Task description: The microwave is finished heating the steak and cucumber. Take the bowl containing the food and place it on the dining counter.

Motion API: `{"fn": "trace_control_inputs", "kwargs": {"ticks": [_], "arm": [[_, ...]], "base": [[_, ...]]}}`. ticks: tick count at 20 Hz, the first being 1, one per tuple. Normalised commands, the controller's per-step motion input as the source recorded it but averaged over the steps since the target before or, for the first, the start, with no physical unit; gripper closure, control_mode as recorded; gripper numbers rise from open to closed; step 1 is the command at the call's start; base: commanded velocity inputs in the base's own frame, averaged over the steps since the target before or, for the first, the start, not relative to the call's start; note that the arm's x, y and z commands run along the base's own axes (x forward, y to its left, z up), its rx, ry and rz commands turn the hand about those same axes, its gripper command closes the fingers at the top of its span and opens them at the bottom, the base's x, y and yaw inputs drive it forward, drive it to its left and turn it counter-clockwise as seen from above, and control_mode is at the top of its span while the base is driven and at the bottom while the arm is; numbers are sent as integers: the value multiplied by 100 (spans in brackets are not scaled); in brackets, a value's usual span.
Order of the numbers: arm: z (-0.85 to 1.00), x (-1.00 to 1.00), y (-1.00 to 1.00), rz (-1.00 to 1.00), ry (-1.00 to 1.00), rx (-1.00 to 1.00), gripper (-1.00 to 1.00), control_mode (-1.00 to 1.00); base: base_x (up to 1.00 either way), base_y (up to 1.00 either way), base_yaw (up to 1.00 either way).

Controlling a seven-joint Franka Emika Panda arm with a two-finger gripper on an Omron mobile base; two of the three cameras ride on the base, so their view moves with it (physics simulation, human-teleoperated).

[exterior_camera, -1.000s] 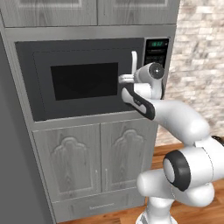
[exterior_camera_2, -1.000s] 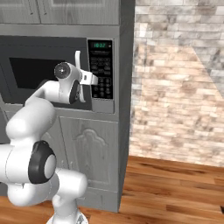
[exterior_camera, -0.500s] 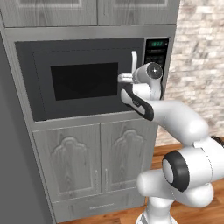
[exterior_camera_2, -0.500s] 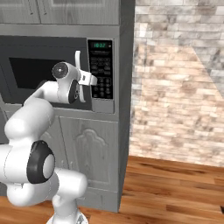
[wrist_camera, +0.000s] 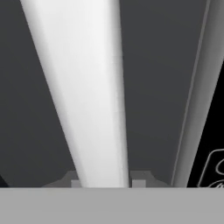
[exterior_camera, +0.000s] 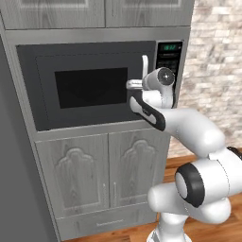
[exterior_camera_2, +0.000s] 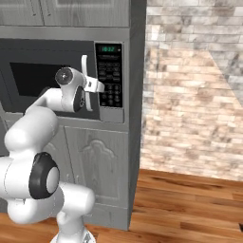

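the microwave (exterior_camera: 94,87) sits built into grey cabinets (exterior_camera: 101,177), door shut. its white door handle (wrist_camera: 87,92) runs between the fingertips (wrist_camera: 75,183) of the hand (wrist_camera: 105,183), which is closed onto it.

The microwave (exterior_camera: 94,85) sat in a grey cabinet (exterior_camera: 101,182), its door shut. Above it hung two upper doors (exterior_camera: 94,12); below it, two panelled doors over a drawer. The cabinet stood on a wood floor (exterior_camera_2: 190,209).
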Motion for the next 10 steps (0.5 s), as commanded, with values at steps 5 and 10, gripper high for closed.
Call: {"fn": "trace_control_inputs", "kwargs": {"ticks": [5,10], "arm": [[3,-17,22,0,0,0,100,-100],[13,-51,39,0,0,0,100,-100]], "base": [[0,0,0],[0,0,0]]}}
